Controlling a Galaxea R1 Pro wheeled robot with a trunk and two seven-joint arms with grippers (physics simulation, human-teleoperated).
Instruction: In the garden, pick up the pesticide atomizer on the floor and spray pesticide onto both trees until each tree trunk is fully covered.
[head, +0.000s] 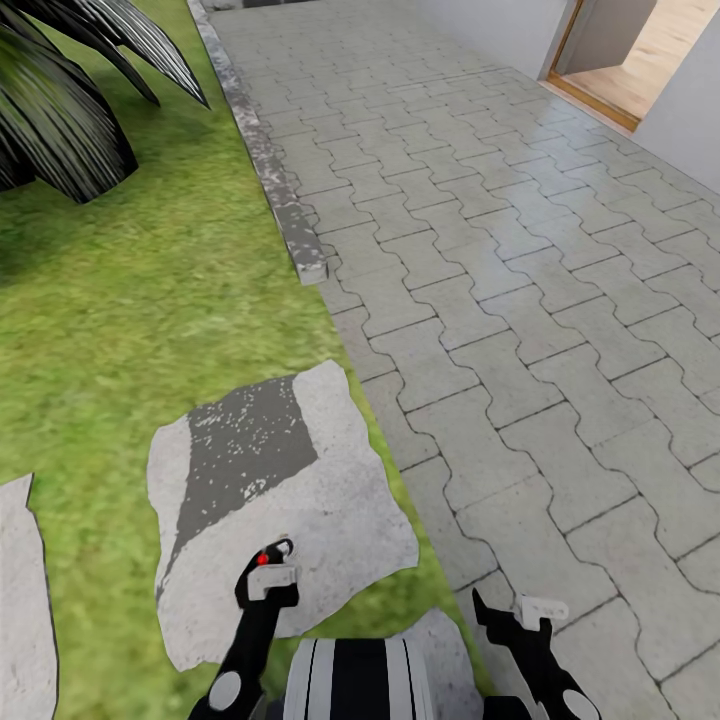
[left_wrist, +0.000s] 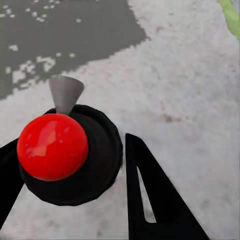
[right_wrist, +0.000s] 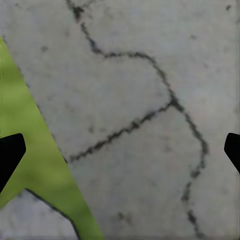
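1. The left gripper (head: 268, 568) hangs low over a pale stepping stone (head: 330, 500) set in the grass (head: 150, 300), near the robot's trunk (head: 360, 680).
2. Its two dark fingers (left_wrist: 150, 200) are closed around the pesticide atomizer (left_wrist: 75, 155), seen from above as a round black head with a red knob (left_wrist: 52, 146) and a small grey nozzle (left_wrist: 66, 92).
3. In the head view the atomizer (head: 265, 558) shows as a red dot in a black head at the gripper's tip.
4. A dark grey patch (head: 245, 440) speckled with white flecks covers the far left part of the stepping stone.
5. The right gripper (head: 510, 608) is held over the edge of the paved path (head: 500, 300), its fingers (right_wrist: 10, 152) spread wide apart with nothing between them.
6. A stone kerb (head: 265, 150) divides grass from paving farther off.
7. Dark palm fronds (head: 70, 90) hang over the lawn at far left.
8. An open doorway (head: 630, 60) with a wooden floor stands at far right.
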